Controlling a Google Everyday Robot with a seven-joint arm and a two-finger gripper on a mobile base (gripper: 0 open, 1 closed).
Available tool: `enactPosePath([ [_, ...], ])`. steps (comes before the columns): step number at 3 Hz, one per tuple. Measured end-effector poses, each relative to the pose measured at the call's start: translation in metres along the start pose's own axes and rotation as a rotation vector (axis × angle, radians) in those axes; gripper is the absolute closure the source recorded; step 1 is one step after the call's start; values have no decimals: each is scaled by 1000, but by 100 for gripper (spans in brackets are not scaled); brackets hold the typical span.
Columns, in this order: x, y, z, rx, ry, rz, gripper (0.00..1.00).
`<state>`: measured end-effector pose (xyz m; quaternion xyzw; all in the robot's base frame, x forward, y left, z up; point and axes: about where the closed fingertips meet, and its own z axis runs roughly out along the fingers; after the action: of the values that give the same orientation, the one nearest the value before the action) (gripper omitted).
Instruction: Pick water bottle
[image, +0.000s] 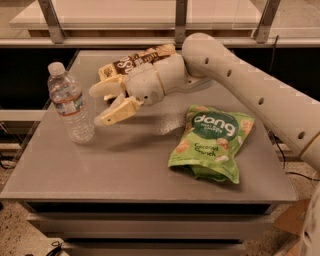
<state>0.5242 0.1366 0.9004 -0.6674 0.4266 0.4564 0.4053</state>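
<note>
The water bottle (70, 102) stands upright at the left side of the grey table (135, 165); it is clear and ribbed, with a white cap and a narrow red and white label band. My gripper (99, 105) hangs just above the table, right of the bottle, pointing left at it. Its two cream fingers are spread apart with nothing between them. The fingertips are a short gap from the bottle and do not touch it.
A green Dang snack bag (212, 142) lies on the right half of the table. A brown and white snack packet (135, 61) lies at the back, partly behind my wrist. A metal rail and shelf (180, 20) run behind the table.
</note>
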Motion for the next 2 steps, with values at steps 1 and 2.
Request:
enactPosePath([
  [1, 1, 0, 3, -18, -4, 4, 16],
  [2, -4, 1, 14, -52, -17, -6, 0],
])
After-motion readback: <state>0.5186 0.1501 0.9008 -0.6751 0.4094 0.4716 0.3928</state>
